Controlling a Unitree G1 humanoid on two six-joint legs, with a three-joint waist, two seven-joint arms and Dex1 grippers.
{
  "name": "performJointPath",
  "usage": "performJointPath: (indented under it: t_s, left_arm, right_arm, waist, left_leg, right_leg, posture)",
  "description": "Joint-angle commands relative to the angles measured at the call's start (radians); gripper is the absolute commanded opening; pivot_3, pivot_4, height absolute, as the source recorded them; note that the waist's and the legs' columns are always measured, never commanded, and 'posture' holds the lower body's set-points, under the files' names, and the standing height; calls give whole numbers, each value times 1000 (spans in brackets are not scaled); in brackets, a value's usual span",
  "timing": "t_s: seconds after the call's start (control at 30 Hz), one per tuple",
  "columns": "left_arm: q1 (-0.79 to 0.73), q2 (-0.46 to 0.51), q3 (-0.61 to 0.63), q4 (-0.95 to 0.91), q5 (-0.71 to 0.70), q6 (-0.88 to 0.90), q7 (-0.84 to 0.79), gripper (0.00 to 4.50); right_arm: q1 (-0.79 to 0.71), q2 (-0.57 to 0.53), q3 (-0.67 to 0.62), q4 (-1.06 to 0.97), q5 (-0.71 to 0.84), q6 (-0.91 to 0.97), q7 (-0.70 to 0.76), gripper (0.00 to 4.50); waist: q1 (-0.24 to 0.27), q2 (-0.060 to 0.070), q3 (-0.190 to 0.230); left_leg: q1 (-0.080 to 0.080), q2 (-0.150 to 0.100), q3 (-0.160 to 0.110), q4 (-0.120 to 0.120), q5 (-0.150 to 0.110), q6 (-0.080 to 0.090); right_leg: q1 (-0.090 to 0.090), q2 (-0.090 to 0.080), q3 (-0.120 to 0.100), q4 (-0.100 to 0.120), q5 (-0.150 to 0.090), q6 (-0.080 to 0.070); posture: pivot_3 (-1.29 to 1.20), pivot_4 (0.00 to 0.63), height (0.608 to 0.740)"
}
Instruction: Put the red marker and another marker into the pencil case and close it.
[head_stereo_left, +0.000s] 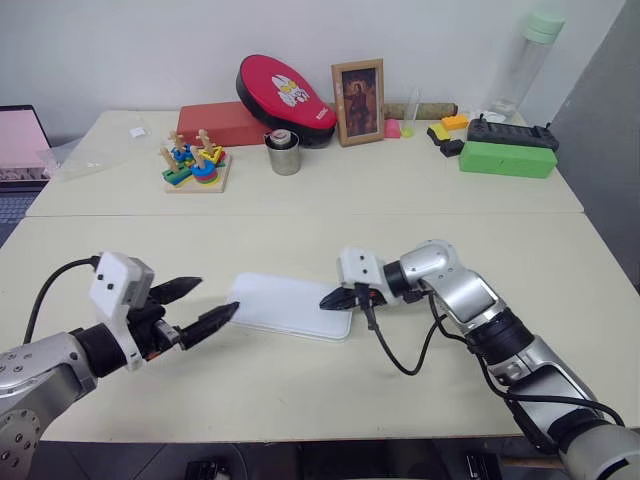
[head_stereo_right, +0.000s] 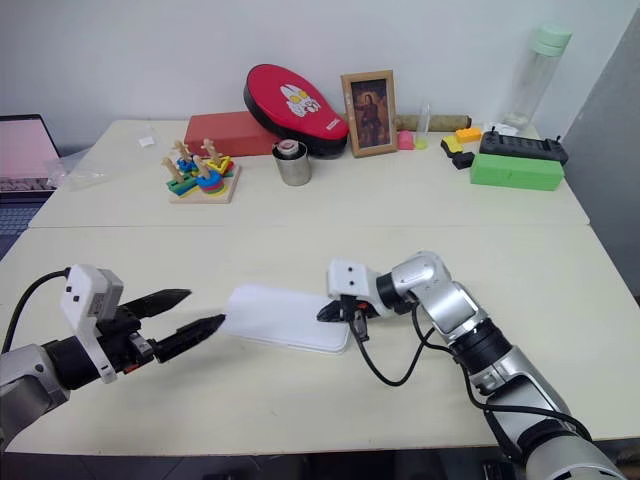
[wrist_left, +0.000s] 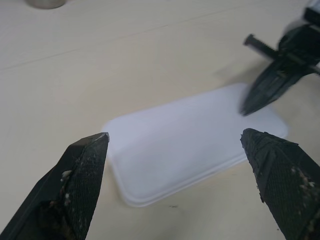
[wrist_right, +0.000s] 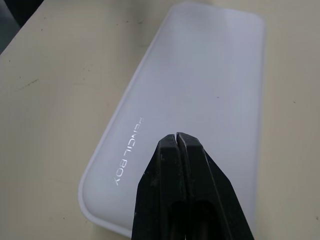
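Note:
The pencil case lies flat on the near table with its white lid up; the lid reads "PENCIL BOX" in the right wrist view. My right gripper is shut, its tip over the case's right end; I cannot tell whether it touches the lid. My left gripper stands open just off the case's left end, with nothing between its fingers, and points along the case. The red marker and the other marker are out of view.
On the far table stand a red padded oval case, a red box, a picture frame, a metal cup, a wooden stacking toy, a green box and a bottle. A laptop sits far left.

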Motion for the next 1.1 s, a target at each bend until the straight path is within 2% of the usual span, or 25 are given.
performJointPath:
  t_s: [0.03, 0.1, 0.23, 0.33, 0.4, 0.57, 0.7, 1.1]
  left_arm:
    - [-62, 28, 54, 114, 73, -49, 33, 4500]
    - [-98, 52, 64, 198, 123, -82, 35, 4500]
    - [-134, 107, 54, 392, 238, -167, 10, 4500]
    - [-124, 133, 33, 472, 298, -214, -29, 4500]
    - [-136, 145, 25, 506, 307, -225, -61, 4500]
    - [-179, 175, 0, 540, 324, -240, -134, 4500]
    - [-206, 180, -6, 552, 329, -232, -161, 4500]
    - [-317, 166, -109, 613, 397, -262, -166, 4500]
  right_arm:
    - [-41, -53, -170, -42, 122, 96, -13, 186]
    - [-52, -106, -220, -18, 141, 125, -9, 426]
    - [-56, -181, -316, 44, 165, 191, -67, 1486]
    - [-27, -220, -356, 52, 168, 229, -102, 2007]
    - [13, -248, -373, 15, 172, 257, -119, 2335]
    - [120, -302, -430, -144, 223, 368, -176, 3618]
    - [191, -325, -463, -264, 262, 431, -217, 4460]
    - [274, -387, -493, -400, 346, 505, -244, 4460]
  waist:
    - [1, 0, 0]
    - [5, 0, 0]
    - [10, 0, 0]
    - [5, 0, 0]
    - [5, 0, 0]
    - [6, 0, 0]
    - [8, 0, 0]
    - [2, 0, 0]
  left_leg:
    - [0, 0, 0, 0, 0, 0]
    - [0, 0, 0, 0, 0, 0]
    - [-1, 0, 0, -1, 0, 0]
    - [-1, 0, 2, -3, 0, 0]
    - [-1, 0, 2, -6, 0, 0]
    - [-2, 1, 2, -12, 0, 0]
    - [-4, 1, 3, -11, 0, 0]
    - [-5, 1, 3, -11, 0, 0]
  right_leg:
    - [0, 0, 0, 0, 0, 0]
    - [0, 0, 0, 0, 0, 0]
    - [-1, 0, 0, -1, 0, 0]
    - [-2, 0, 1, -1, 0, 0]
    - [-3, 0, 1, -1, 0, 0]
    - [-7, 0, 1, -2, -1, -2]
    - [-8, 0, 0, -2, -1, -2]
    - [-9, 0, 0, -2, -1, -2]
  posture:
    - [0, 150, 740]
    - [0, 150, 740]
    - [0, 150, 740]
    - [0, 150, 740]
    - [0, 150, 740]
    - [0, 150, 740]
    - [0, 150, 740]
    - [0, 150, 740]
